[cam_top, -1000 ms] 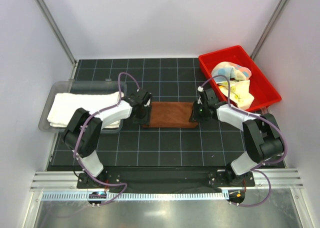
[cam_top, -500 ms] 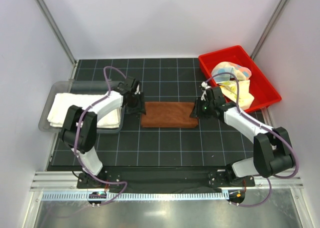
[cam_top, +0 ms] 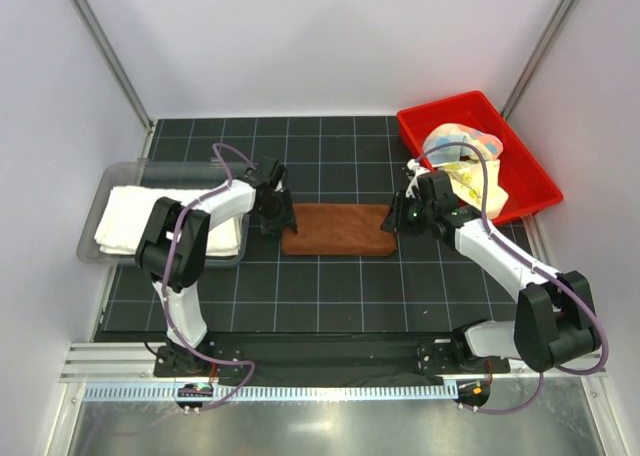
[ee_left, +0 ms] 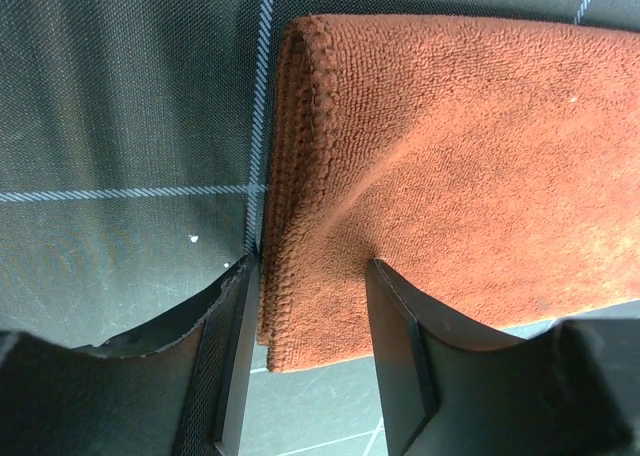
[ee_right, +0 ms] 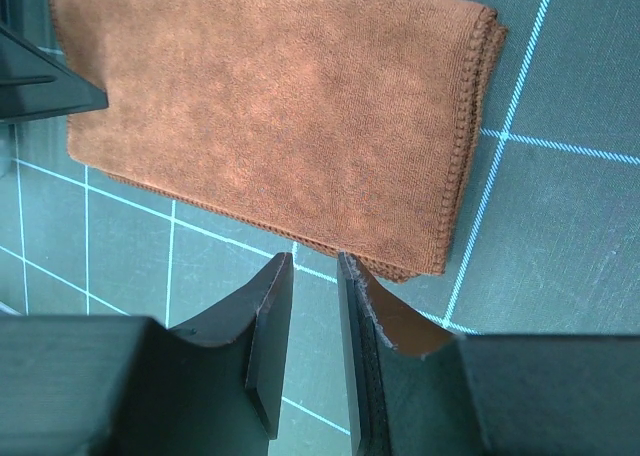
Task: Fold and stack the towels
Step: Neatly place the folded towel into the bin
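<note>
The brown towel (cam_top: 338, 230) lies folded into a flat rectangle on the black gridded mat. My left gripper (cam_top: 277, 216) is at its left end; in the left wrist view (ee_left: 312, 266) the jaws stand apart, straddling the hemmed corner of the towel (ee_left: 450, 156). My right gripper (cam_top: 400, 216) is at its right end; in the right wrist view (ee_right: 313, 261) the jaws are a narrow gap apart with only mat between them, just short of the towel's edge (ee_right: 270, 106). The cream-white towel (cam_top: 150, 221) lies folded in the clear tray (cam_top: 110, 176).
A red bin (cam_top: 420, 136) at the back right holds the pastel multicoloured towel (cam_top: 458, 139) and the yellow towel (cam_top: 475, 184). White walls and metal posts surround the mat. The arm bases stand at the near edge.
Both grippers were over the brown towel's two ends a second ago. They are still at its ends, the right one now higher. The towel now lies flat.
</note>
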Tool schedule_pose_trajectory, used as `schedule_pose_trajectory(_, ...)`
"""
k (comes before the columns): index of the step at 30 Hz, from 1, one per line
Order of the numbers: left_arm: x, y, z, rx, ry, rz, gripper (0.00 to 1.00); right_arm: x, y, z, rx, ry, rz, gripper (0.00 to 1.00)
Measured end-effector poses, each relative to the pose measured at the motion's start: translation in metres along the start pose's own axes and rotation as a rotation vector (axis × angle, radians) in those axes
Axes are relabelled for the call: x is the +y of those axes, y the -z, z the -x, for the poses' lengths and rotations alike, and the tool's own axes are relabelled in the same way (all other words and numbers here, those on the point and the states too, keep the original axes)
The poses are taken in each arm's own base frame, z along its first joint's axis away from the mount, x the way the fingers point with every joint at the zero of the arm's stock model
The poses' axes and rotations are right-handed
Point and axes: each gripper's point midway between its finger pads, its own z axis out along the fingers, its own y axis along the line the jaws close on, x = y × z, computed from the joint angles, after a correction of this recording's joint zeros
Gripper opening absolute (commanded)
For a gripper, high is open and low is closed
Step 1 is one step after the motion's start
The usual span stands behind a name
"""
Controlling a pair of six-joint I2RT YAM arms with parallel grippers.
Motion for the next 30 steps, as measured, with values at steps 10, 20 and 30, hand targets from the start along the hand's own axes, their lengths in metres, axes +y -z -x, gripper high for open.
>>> schedule_pose_trajectory(10,-0.01,-0.008,0.001,-0.008,0.015,-0.007,0.15,0.003,0.002,0.001,-0.005,0.002,0.012,0.33)
schedule_pose_trajectory(20,-0.021,0.005,0.004,-0.024,-0.067,0.066,0.0,0.007,0.006,0.003,-0.016,-0.003,0.026,1.0)
schedule_pose_trajectory(30,0.012,0.084,0.02,-0.144,-0.187,0.287,0.0,0.009,0.01,0.004,-0.02,0.003,0.035,1.0)
